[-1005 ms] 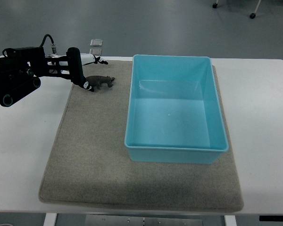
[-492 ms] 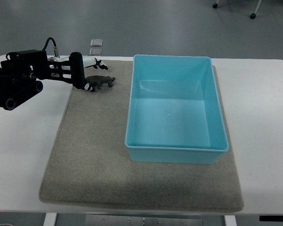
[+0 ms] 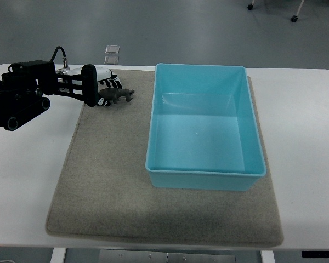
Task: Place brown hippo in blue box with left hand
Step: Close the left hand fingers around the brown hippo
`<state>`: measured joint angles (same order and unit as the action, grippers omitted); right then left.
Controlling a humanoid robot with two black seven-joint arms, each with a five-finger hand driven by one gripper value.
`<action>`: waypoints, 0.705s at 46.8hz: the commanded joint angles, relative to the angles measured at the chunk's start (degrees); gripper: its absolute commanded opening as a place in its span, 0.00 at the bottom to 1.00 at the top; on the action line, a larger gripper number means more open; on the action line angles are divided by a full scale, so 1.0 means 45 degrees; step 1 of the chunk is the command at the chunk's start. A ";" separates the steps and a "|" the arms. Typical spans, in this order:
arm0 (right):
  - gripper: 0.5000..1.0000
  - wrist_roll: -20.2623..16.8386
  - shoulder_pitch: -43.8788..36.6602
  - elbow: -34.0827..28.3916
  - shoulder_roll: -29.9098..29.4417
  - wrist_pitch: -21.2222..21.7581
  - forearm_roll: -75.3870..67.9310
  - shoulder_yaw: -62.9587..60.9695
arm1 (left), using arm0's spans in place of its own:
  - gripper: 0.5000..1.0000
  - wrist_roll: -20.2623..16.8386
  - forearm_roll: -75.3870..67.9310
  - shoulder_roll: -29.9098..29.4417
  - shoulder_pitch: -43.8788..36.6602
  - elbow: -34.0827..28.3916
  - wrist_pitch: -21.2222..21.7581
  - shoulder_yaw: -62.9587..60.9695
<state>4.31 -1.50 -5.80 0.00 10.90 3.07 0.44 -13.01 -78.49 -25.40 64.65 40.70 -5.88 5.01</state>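
The brown hippo stands on the grey mat near its far left corner, head pointing toward the blue box. My left hand reaches in from the left edge. Its white fingers curl down behind the hippo's back and the black thumb presses at its rear, so the hand is shut on the toy. The blue box sits empty on the mat's right half, a short gap right of the hippo. The right arm is out of view.
The white table extends beyond the mat on both sides. Two small clear objects lie on the floor past the far edge. The left forearm and its cable hang over the table's left end.
The left hand's white fingers, stretched out to the right before, have curled down onto the hippo's back. The hand has edged slightly right. The hippo has barely moved.
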 commanded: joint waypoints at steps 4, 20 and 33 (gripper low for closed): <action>0.87 0.0000 0.0001 0.0000 0.0000 0.0000 -0.0017 0.0000 | 0.47 0.0000 0.0000 -0.0001 0.0009 -0.0002 -0.0002 -0.0001; 0.87 0.0000 0.0001 0.0000 0.0000 0.0000 0.0002 0.0000 | 0.40 0.0000 0.0000 0.0077 0.0009 0.0018 0.0017 -0.0001; 0.87 0.0000 0.0001 0.0000 0.0000 0.0000 0.0002 0.0000 | 0.25 0.0000 0.0000 0.0077 0.0009 0.0018 0.0017 -0.0001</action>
<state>4.31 -1.49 -5.80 0.00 10.90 3.07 0.44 -13.01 -78.49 -25.04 64.71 40.78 -5.88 5.01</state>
